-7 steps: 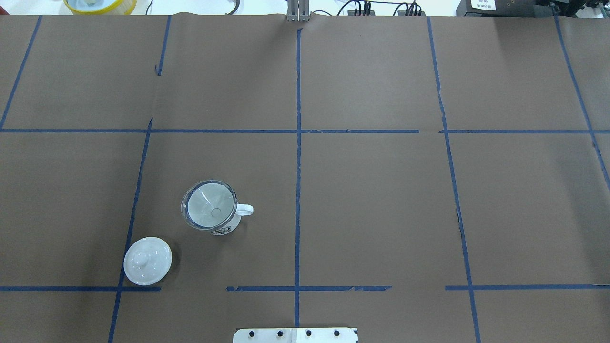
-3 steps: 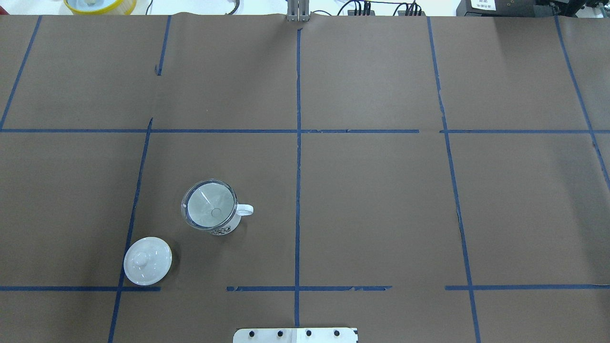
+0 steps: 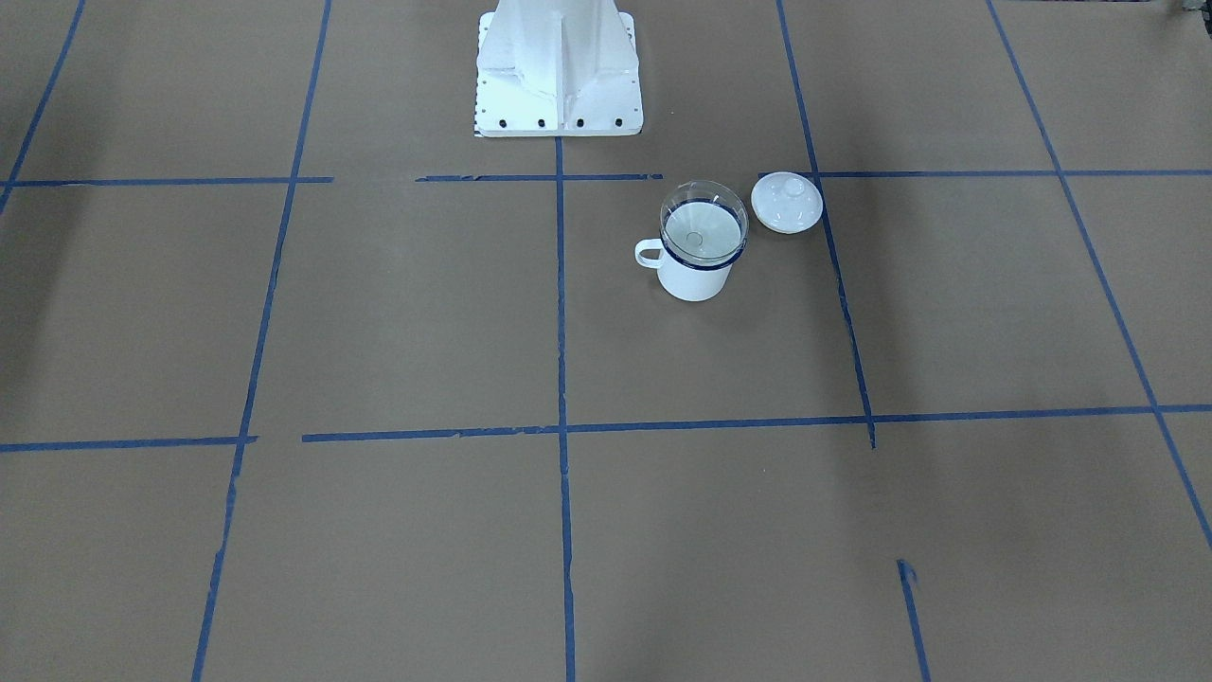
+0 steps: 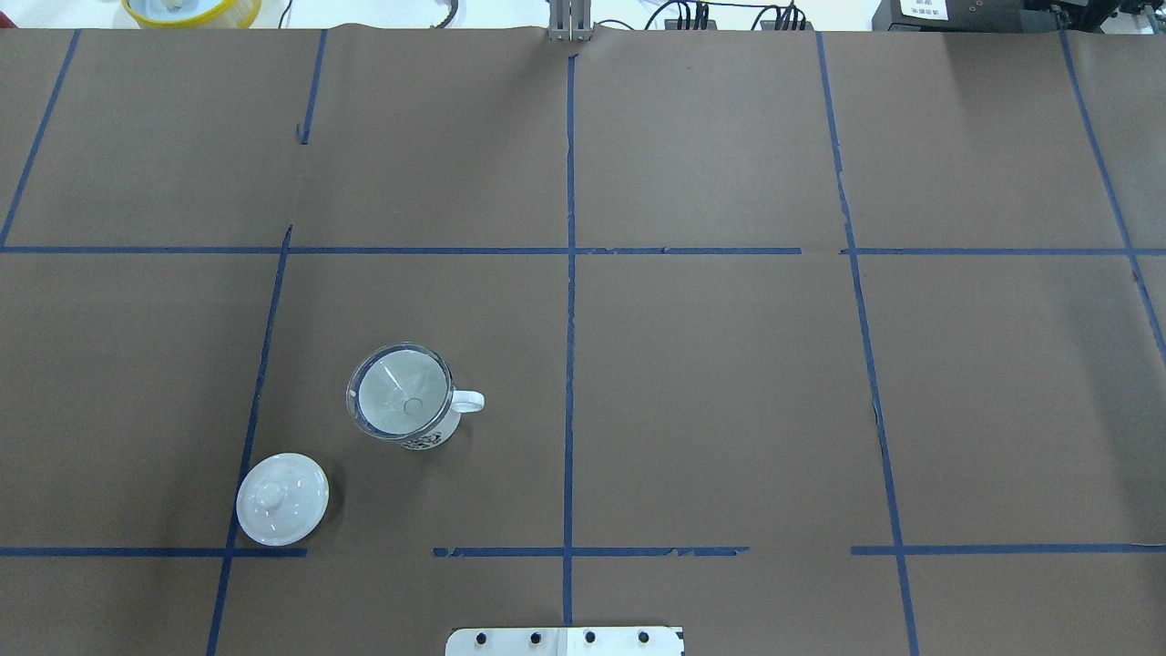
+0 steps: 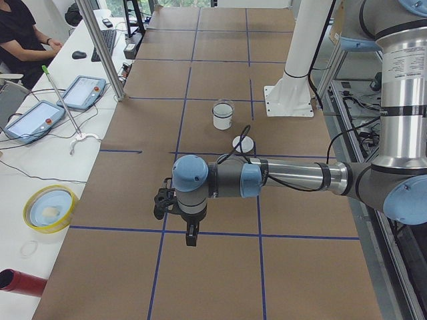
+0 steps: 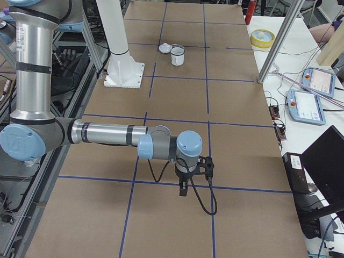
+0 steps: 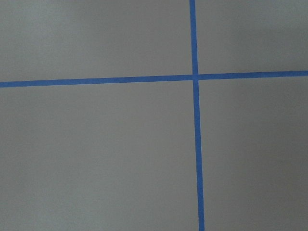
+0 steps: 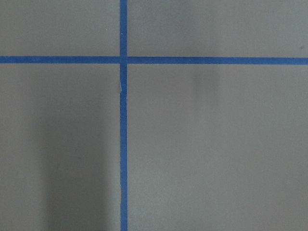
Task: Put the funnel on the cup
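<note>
The clear funnel [image 4: 399, 394] sits upright in the mouth of the white mug [image 4: 467, 401] with the dark blue rim, left of the table's middle. Both show in the front-facing view, the funnel [image 3: 703, 216] on the mug [image 3: 696, 279]. No gripper touches them. My left gripper [image 5: 191, 237] shows only in the exterior left view, far from the mug [image 5: 222, 120], pointing down over bare paper. My right gripper [image 6: 184, 189] shows only in the exterior right view, far from the mug [image 6: 177, 57]. I cannot tell whether either is open or shut.
A round white domed lid [image 4: 282, 499] lies on the paper beside the mug, nearer the robot. The robot's base plate [image 4: 565, 640] is at the near edge. A yellow bowl [image 4: 191, 9] and teach pendants [image 5: 33, 117] lie beyond the far edge, where an operator sits.
</note>
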Motion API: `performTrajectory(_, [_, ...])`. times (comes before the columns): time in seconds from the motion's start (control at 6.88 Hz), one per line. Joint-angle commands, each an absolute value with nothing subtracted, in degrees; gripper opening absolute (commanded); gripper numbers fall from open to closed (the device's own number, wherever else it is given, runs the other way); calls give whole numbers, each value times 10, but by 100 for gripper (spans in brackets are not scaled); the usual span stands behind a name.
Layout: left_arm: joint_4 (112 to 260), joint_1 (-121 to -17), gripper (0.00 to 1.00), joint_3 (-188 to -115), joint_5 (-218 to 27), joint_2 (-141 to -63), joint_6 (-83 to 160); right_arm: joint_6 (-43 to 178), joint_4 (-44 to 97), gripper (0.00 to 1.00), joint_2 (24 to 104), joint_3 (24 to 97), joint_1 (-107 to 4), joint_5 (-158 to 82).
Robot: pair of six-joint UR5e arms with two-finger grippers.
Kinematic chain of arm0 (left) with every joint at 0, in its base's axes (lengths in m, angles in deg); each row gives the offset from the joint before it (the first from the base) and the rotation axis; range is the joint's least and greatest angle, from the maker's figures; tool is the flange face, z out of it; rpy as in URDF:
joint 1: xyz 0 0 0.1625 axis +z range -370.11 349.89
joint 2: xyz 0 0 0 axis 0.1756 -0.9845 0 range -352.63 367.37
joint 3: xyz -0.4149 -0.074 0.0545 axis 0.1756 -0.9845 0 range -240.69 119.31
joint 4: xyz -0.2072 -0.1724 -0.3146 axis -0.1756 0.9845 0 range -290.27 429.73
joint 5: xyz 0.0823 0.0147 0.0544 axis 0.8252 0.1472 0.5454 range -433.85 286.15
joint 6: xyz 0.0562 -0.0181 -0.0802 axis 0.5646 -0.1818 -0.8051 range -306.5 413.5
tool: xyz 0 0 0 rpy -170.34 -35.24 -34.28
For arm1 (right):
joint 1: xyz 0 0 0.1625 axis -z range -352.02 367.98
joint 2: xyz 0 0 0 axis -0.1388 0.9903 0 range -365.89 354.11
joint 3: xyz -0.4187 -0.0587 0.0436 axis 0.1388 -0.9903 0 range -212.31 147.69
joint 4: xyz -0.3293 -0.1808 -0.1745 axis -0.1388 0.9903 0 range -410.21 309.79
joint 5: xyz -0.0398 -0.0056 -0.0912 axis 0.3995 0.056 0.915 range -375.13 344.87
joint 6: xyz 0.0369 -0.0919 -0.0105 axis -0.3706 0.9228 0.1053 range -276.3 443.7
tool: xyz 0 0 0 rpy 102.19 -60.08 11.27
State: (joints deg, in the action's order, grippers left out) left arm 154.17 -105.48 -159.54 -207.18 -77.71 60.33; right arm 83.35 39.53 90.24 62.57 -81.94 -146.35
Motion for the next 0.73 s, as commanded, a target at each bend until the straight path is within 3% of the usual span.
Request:
performTrajectory(0.0, [1541, -1055, 100, -1592, -2074, -779, 604, 833, 395, 100, 903, 625, -819, -1464])
performTrajectory(0.58, [1538, -1055, 100, -1596, -2074, -781, 604, 833, 395, 100, 903, 625, -819, -1464])
